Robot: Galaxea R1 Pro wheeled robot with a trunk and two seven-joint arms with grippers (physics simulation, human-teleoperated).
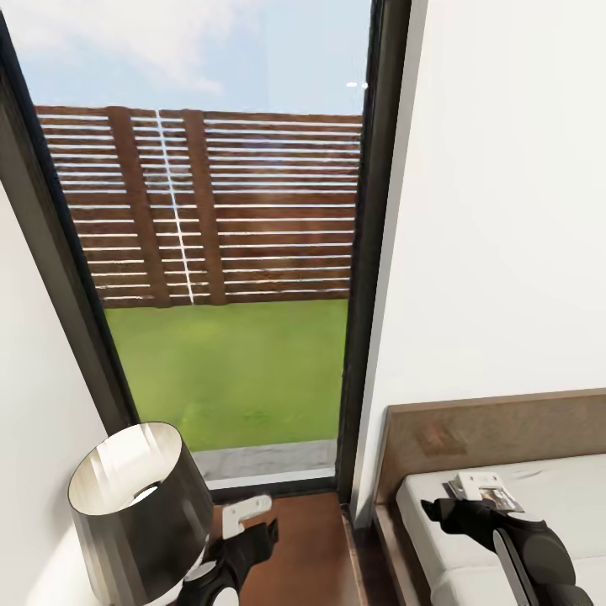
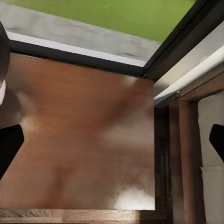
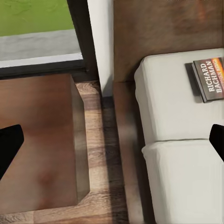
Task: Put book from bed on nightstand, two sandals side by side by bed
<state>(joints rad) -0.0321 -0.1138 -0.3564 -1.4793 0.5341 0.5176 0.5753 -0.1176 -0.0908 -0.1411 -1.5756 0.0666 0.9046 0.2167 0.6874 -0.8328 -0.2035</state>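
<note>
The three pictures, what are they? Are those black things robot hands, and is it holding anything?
Yes, a robot took them. The big picture comes from its head camera, looking down at its left hand and right hand. The other two come from cameras on each wrist. Both hands are open and hold nothing. Below the left hand is a brown nightstand with a lamp on it, beside a tall window. The right wrist picture looks down on the white bed, where a small book lies near the wooden headboard.
</note>
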